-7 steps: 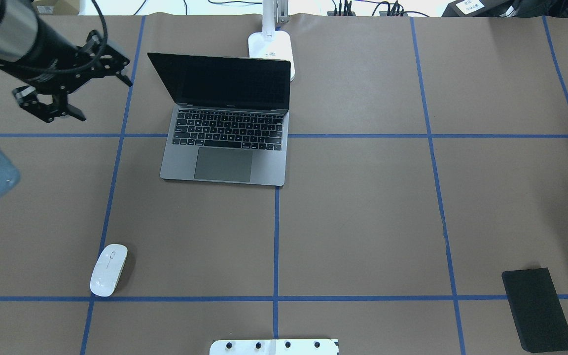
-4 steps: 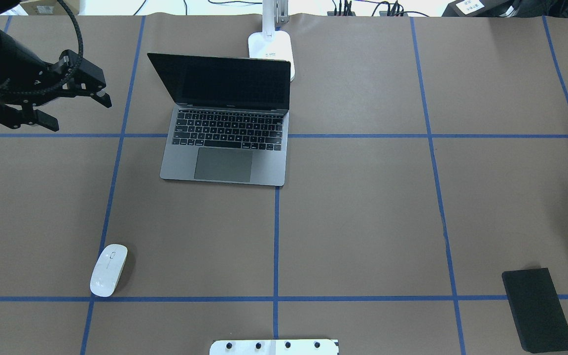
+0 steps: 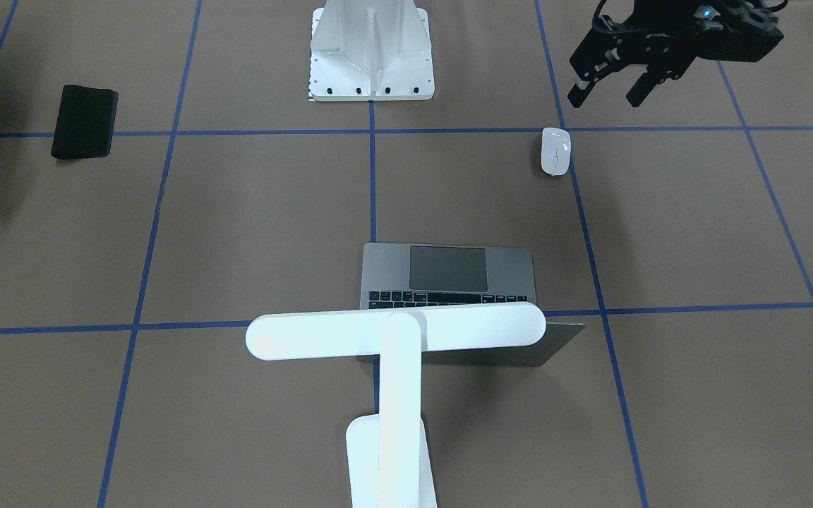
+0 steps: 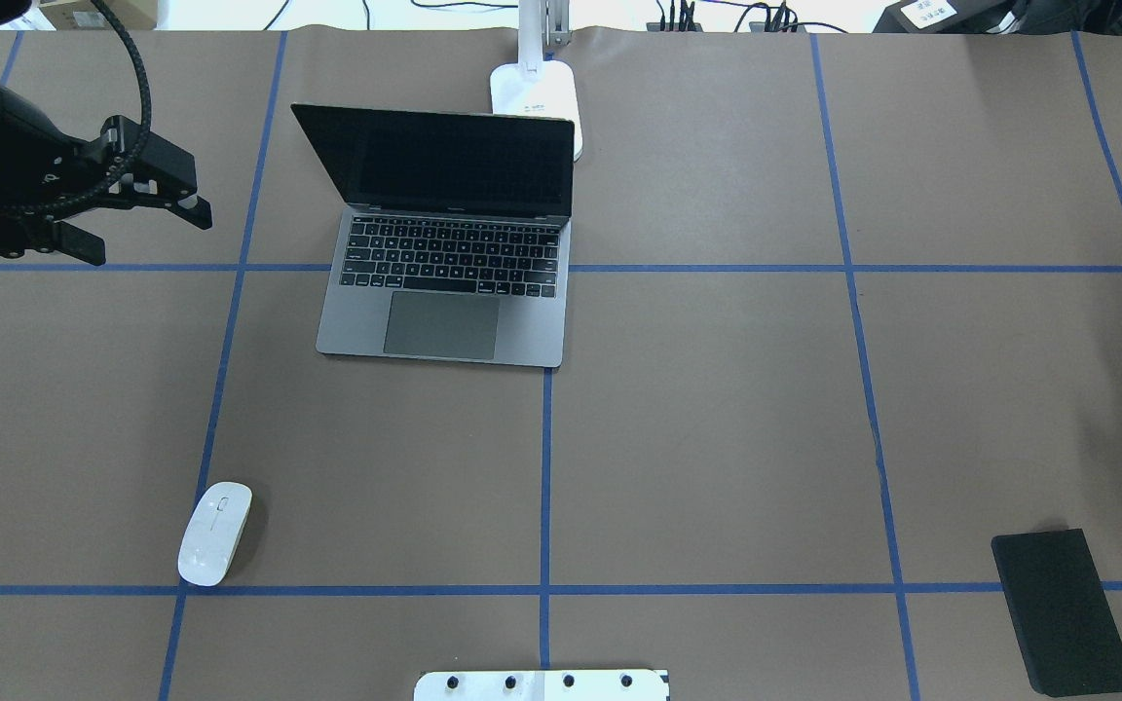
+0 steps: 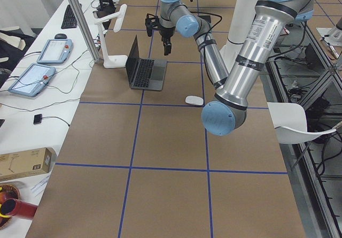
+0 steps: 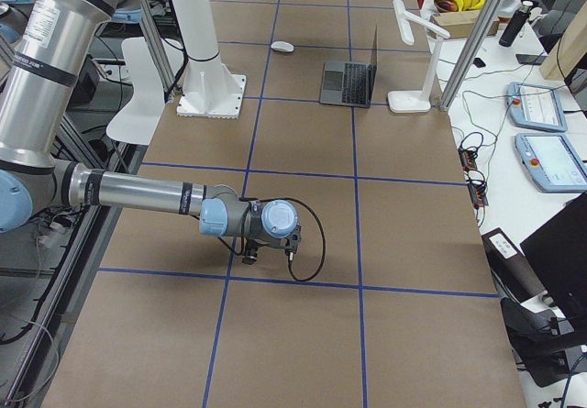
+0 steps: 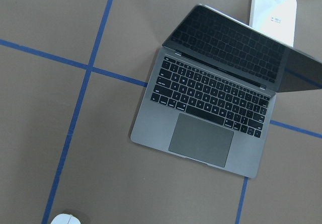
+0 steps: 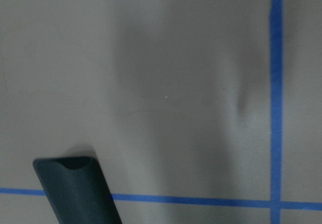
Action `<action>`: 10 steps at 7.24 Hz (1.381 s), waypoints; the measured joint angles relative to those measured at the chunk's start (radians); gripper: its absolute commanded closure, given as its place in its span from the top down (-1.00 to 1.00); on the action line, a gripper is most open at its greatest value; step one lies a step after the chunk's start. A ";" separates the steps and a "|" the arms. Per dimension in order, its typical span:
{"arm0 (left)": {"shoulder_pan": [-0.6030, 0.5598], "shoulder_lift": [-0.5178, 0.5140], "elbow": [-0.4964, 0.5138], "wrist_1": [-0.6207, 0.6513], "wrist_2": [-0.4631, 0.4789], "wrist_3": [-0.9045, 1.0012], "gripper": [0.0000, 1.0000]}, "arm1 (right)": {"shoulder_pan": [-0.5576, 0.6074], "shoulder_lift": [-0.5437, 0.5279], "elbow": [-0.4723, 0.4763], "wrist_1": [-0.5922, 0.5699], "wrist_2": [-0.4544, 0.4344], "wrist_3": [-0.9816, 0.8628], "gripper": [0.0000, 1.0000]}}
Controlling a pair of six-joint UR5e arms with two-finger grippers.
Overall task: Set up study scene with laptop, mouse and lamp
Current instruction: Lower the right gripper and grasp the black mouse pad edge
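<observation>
My left gripper (image 4: 150, 239) hangs left of the laptop (image 4: 444, 282), jaws spread and empty (the right gripper (image 6: 252, 254) is open and empty too).

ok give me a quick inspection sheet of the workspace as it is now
surface: brown table with blue tape grid.
job's things: laptop open, screen dark; lamp upright behind it; mouse apart, on the robot's left near side.
clutter: black pad, white pedestal.
grippers: left gripper open, empty, in the air; right gripper low over the table, open, empty.
cables: black cable looped beside the right gripper.
surroundings: teach pendants on a side bench.
</observation>
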 measured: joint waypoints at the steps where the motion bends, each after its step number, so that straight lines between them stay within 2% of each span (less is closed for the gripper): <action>1: -0.001 0.016 -0.011 0.000 -0.001 0.032 0.99 | -0.048 -0.007 -0.005 0.005 0.035 0.002 1.00; 6: -0.003 0.050 -0.052 0.000 -0.001 0.072 0.99 | -0.244 0.050 -0.024 0.024 0.132 0.000 1.00; 10: -0.002 0.059 -0.069 0.000 -0.001 0.072 0.99 | -0.329 0.093 -0.078 0.029 0.131 0.017 1.00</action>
